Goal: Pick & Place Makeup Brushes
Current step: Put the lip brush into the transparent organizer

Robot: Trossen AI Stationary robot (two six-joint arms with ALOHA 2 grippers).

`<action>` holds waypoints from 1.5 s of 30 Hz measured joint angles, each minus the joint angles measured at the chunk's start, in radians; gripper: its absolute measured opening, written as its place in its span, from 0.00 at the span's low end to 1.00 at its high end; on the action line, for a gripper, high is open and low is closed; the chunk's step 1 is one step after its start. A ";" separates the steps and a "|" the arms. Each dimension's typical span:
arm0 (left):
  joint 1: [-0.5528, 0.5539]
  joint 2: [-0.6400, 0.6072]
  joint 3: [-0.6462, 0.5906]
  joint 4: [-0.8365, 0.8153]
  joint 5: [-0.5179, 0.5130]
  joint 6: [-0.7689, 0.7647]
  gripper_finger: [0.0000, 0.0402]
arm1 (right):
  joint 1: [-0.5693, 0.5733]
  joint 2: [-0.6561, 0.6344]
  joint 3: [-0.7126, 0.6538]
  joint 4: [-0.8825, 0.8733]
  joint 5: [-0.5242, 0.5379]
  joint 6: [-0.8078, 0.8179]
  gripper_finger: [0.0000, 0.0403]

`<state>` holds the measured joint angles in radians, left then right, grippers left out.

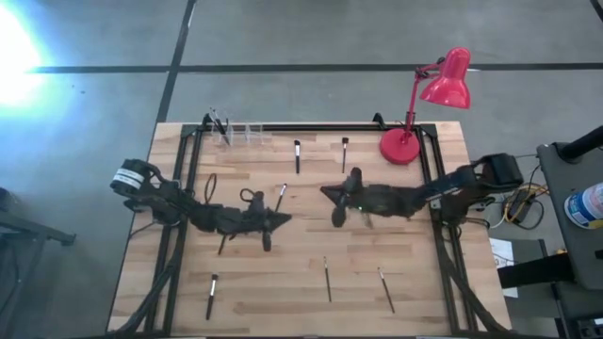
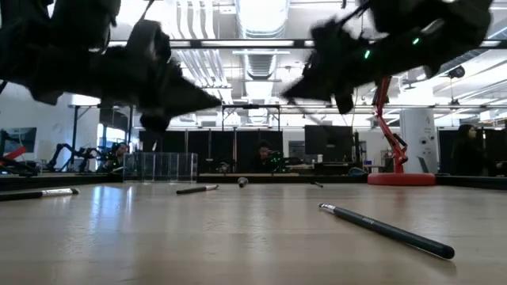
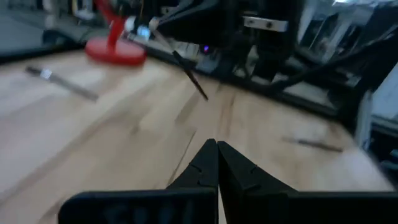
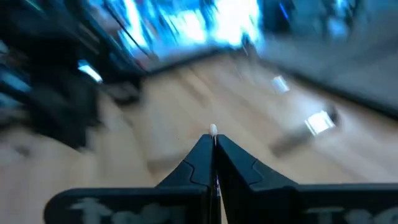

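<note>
Several makeup brushes lie flat on the wooden table: two near the far edge, one by the middle, and three near the near edge. More stand in a clear holder at the far edge. My left gripper hovers shut above mid-table with nothing between its fingers. My right gripper faces it from the right, shut on a thin brush. Both hang clear of the table in the low view. My right gripper pinches a makeup brush between its two shut fingers. A small pale end pokes out just past the fingertips. In the left wrist view a thin dark shaft slants down below that gripper, lifted clear of the table.
A red desk lamp stands at the far right corner, its base on the table. A black frame runs along the table's left, right and far sides. Bare wood lies between the two grippers and the near brushes.
</note>
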<state>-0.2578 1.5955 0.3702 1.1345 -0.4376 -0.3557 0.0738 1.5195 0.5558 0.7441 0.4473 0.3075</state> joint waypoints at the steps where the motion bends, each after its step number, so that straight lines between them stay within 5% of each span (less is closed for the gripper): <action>1: -0.002 0.000 0.012 0.003 0.001 0.018 0.01 | 0.018 -0.007 -0.016 0.082 -0.006 -0.025 0.03; 6: -0.003 0.000 0.082 0.002 0.002 0.056 0.11 | 0.105 -0.019 -0.061 0.384 -0.016 -0.141 0.03; 12: -0.004 0.000 0.179 0.039 0.097 0.158 0.20 | 0.162 0.027 -0.033 0.528 -0.058 -0.199 0.03; 17: -0.004 0.000 0.261 0.043 0.192 0.203 0.21 | 0.194 0.078 0.024 0.576 -0.059 -0.238 0.03; 45: 0.006 0.005 0.329 0.053 0.188 0.263 0.21 | 0.245 0.153 0.139 0.602 -0.066 -0.281 0.03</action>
<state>-0.2520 1.6001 0.6988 1.1880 -0.2499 -0.0925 0.3187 1.6730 0.6945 1.3463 0.3809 0.0261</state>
